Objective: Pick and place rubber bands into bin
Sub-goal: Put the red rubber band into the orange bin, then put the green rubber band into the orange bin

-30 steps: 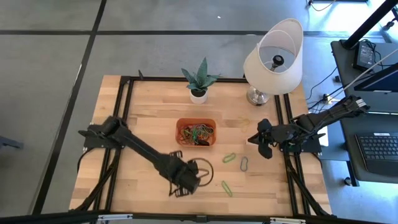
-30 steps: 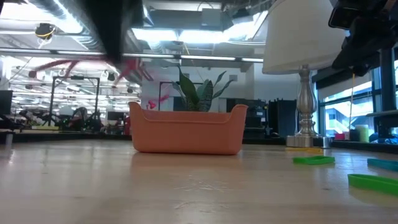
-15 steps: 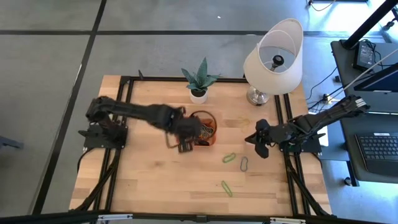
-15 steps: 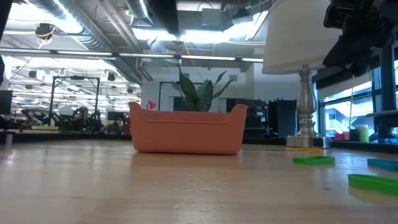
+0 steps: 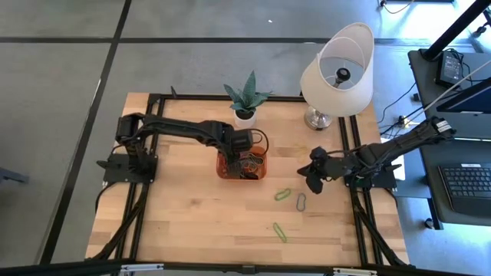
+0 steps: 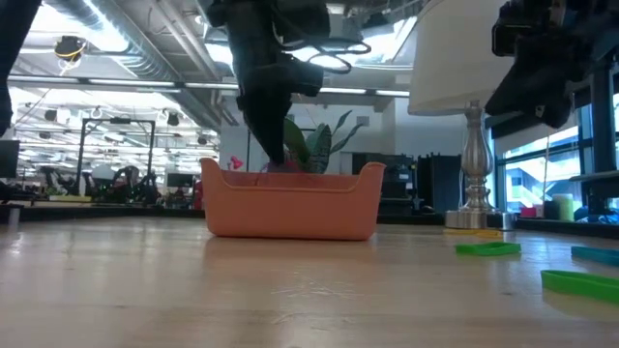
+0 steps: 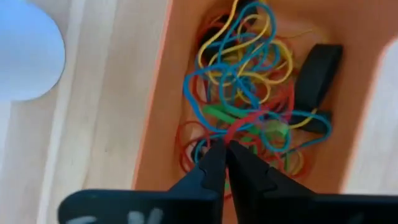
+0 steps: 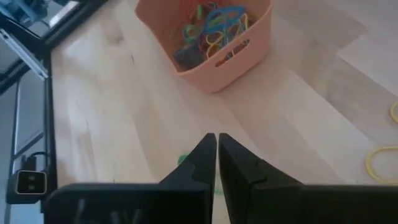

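The orange-red bin (image 5: 222, 172) sits mid-table and holds a tangle of rubber bands (image 7: 249, 93) in blue, yellow, red and green, plus a black piece. My left gripper (image 5: 244, 150) is shut and points down into the bin (image 6: 290, 208), its tips (image 7: 224, 147) just above the pile. Three bands, two of them green, lie flat on the table to the bin's right and nearer. My right gripper (image 5: 311, 181) is shut (image 8: 216, 138) and hovers above the table right of the bin (image 8: 236, 59), touching nothing. My left gripper comes from above, pointing down into the bin. A thin reddish strand (image 6: 280, 166) shows at its shut tips just above the rim. In the wrist view the tips merge with the red bands (image 7: 239, 127) below, so how much it pinches cannot be told.
A white plant pot (image 5: 245, 117) stands just beyond the bin, and a lamp (image 5: 337, 70) stands at the far right corner. Black frame rails (image 5: 354, 153) run along the table's sides. Yellow bands (image 8: 379, 165) lie near the lamp. Bare wood spreads along the left and near sides.
My left gripper has swung from near the table's near edge toward the far edge, and now points down into the bin. My right gripper has drifted a little toward the table's left, closer to the bin. The green bands have stayed put.
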